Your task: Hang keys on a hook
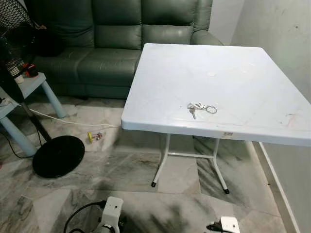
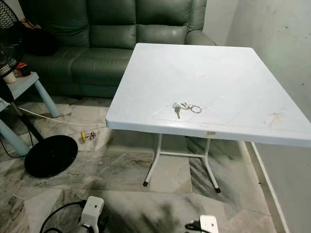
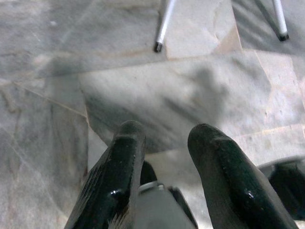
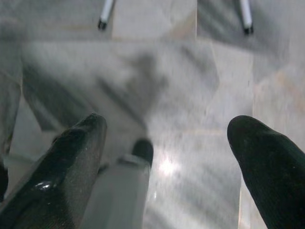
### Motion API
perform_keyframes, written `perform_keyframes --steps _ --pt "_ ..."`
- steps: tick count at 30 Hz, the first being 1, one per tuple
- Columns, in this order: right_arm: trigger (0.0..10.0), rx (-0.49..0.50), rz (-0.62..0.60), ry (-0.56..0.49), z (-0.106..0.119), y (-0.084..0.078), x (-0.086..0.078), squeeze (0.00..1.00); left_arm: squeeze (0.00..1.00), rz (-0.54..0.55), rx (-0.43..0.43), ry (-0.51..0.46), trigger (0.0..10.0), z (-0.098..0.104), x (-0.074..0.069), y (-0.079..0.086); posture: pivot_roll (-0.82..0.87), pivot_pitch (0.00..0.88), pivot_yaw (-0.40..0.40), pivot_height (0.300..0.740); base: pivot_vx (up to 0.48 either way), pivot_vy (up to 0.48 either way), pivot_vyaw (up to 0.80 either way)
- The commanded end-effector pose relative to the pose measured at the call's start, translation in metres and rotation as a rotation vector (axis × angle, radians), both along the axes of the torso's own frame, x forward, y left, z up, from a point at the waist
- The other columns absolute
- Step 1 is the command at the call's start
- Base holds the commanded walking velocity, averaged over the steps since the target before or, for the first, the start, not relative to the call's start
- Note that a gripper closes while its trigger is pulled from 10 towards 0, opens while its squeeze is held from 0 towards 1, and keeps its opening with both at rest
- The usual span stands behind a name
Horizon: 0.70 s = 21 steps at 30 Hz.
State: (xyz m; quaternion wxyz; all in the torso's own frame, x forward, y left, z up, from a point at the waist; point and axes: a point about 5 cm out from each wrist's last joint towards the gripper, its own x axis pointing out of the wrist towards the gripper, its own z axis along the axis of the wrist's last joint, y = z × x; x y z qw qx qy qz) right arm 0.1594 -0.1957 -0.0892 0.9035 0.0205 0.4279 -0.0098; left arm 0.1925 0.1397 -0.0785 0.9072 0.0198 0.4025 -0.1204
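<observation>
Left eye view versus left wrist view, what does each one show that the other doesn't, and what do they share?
Left eye view: the keys lying near the front edge of the white table, a green sofa, a fan base.

Left wrist view: the left gripper, jaws apart, pointing down at the floor, holding nothing.

Shared: the marble floor and the table legs.

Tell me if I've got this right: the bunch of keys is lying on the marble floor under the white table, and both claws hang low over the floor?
Not quite. The keys lie on top of the white table, near its front edge, as the left eye view shows. Both the left claw and the right claw do hang low over the floor.
</observation>
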Motion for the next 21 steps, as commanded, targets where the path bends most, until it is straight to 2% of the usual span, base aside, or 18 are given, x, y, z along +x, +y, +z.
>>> perform_keyframes --steps 1,3,6,9,16,21 --pt "10.0 0.011 -0.009 -0.059 0.006 0.0 0.012 0.0 0.0 -0.015 -0.044 -0.146 10.0 0.03 0.048 -0.021 0.09 0.0 -0.016 0.74 0.0 0.0 0.0" --pt "10.0 0.015 -0.009 -0.102 0.011 0.0 0.021 0.0 0.0 0.0 -0.077 -0.213 10.0 0.043 0.065 -0.029 0.08 0.0 -0.014 0.74 0.0 0.0 0.0" --pt "10.0 0.03 -0.015 -0.182 0.02 0.001 0.036 0.0 0.0 0.036 -0.122 -0.28 10.0 0.058 0.081 -0.031 0.08 0.0 -0.014 0.74 0.0 0.0 0.0" --pt "10.0 0.057 -0.01 -0.319 0.037 0.005 0.058 0.0 0.0 0.075 -0.192 -0.386 10.0 0.082 0.105 -0.032 0.07 0.0 -0.006 0.74 0.0 0.0 0.0" --pt "10.0 0.067 -0.008 -0.54 0.066 0.003 0.084 0.0 0.0 0.071 -0.251 -0.564 10.0 0.115 0.129 -0.029 0.06 0.0 0.005 0.74 0.0 0.0 0.0" --pt "10.0 0.07 -0.03 -0.668 0.083 -0.003 0.093 0.0 0.0 0.137 -0.301 -0.626 10.0 0.128 0.138 -0.021 0.07 0.0 0.003 0.74 0.0 0.0 0.0"
